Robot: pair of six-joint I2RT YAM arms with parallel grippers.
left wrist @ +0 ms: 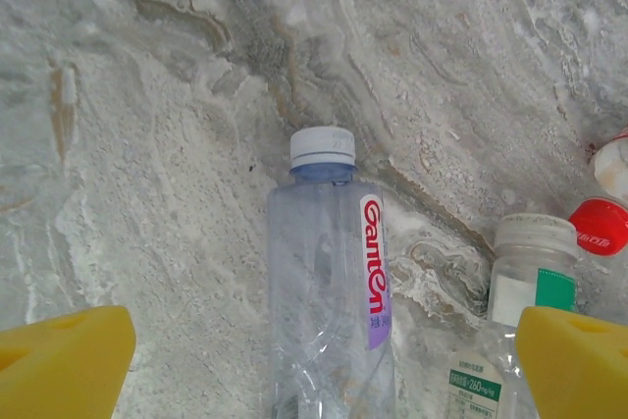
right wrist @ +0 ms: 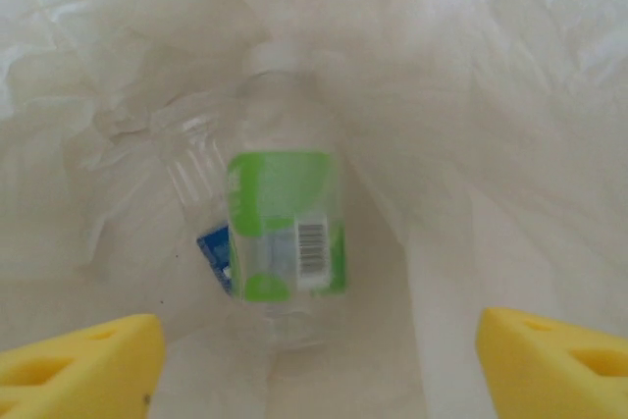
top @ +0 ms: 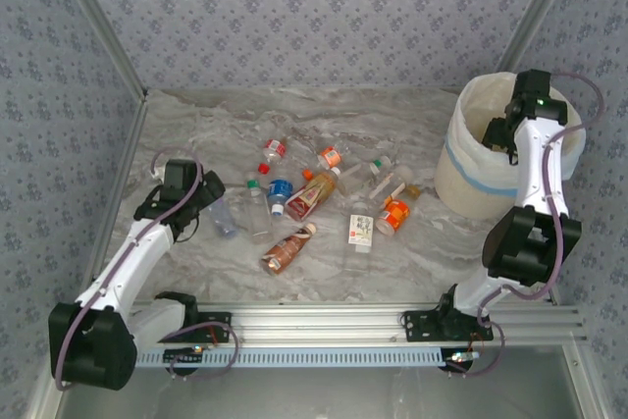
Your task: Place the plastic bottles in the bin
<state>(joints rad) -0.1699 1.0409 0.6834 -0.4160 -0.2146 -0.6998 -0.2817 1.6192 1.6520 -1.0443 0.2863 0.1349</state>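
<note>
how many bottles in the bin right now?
2: a green-labelled bottle in the middle of the bin, a blue-labelled one partly under it at left. Bag folds may hide more.

Glossy clear plastic bottles (left wrist: 329,291), crinkled plastic bin bag (right wrist: 491,95), matt marbled table (left wrist: 147,144)

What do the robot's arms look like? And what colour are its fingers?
The left arm and the right arm are both white tubes with chunky black joints. A purplish cable loops along each one. A tiny green light glows near the right wrist. The left end effector and right end effector have bright yellow, wedge-shaped fingers with little slots.
</note>
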